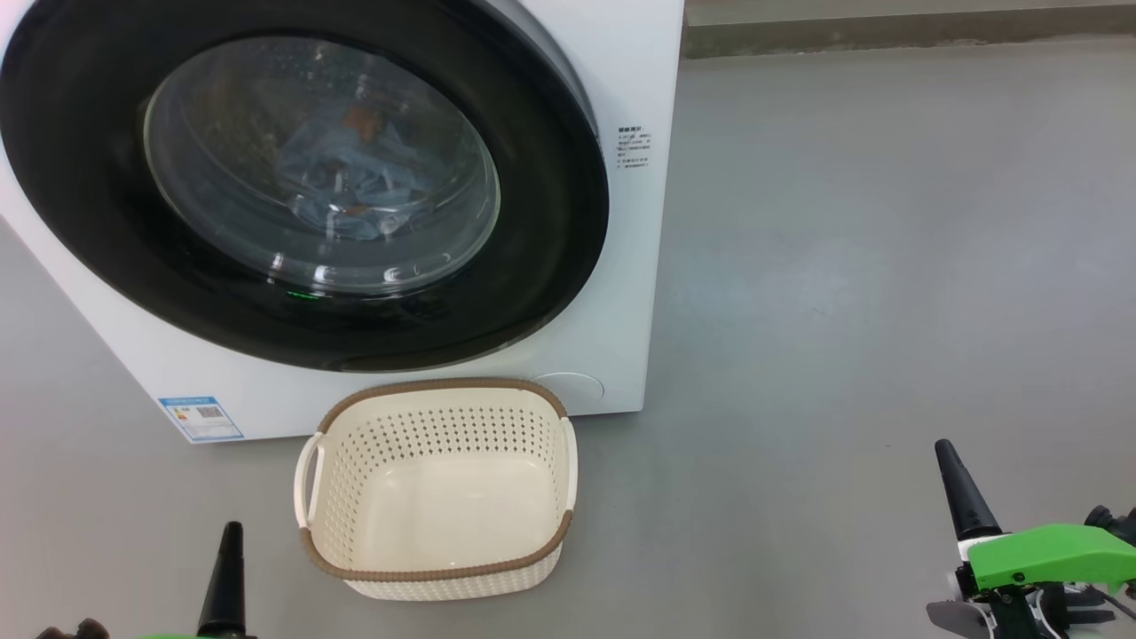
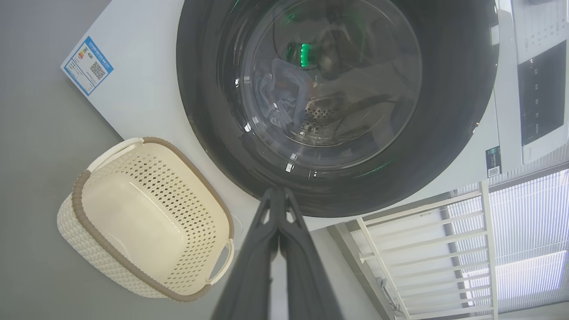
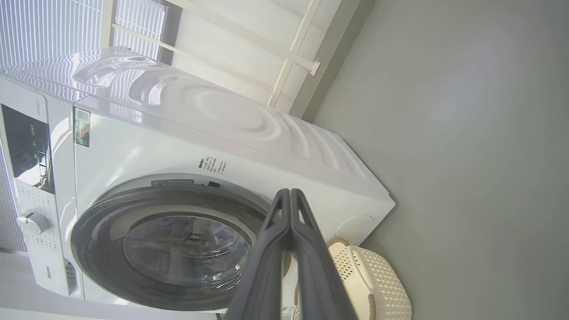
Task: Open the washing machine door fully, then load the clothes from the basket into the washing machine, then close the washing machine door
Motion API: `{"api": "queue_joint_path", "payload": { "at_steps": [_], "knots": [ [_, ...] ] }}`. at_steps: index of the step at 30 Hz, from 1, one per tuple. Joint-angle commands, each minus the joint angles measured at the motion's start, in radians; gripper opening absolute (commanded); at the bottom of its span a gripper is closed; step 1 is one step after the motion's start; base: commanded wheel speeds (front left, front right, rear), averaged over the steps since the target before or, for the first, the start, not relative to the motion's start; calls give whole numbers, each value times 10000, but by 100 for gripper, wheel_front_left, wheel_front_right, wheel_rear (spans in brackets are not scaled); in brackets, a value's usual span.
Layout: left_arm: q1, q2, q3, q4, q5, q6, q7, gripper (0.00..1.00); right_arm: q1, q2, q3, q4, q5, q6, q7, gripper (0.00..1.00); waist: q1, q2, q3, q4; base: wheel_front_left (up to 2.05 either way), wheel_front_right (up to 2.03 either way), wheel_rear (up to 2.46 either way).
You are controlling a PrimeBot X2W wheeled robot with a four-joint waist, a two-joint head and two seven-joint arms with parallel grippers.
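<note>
Plainly finds door closed against washer, blue clothes bunched behind its glass. Has basket standing on floor just before washer, below door. Shows left fingers and right fingers each pressed together, gripping nothing, low at either side, apart from basket.

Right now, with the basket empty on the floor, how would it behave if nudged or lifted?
The basket looks like thin perforated plastic with nothing in it, so probably light. On the smooth grey floor it would likely slide rather than tip. Its walls may flex.
</note>
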Motion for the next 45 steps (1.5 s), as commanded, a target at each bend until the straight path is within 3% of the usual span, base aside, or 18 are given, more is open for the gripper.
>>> {"api": "queue_joint_path", "payload": {
  "at_steps": [1,38,45],
  "knots": [
    [-430,119,297,-310,-247,3,58,0,-357,-83,72,-329,206,2,66,0,-1,-1,-2,1,0,0,0],
    [-740,-318,716,-528,-3847,3,1147,0,-385,198,-460,-818,3549,2,1162,0,-1,-1,-70,46,0,0,0],
    [-741,-319,717,-528,-3853,3,1149,0,-385,198,-461,-819,3554,2,1164,0,-1,-1,-71,46,0,0,0]
  ]
}}
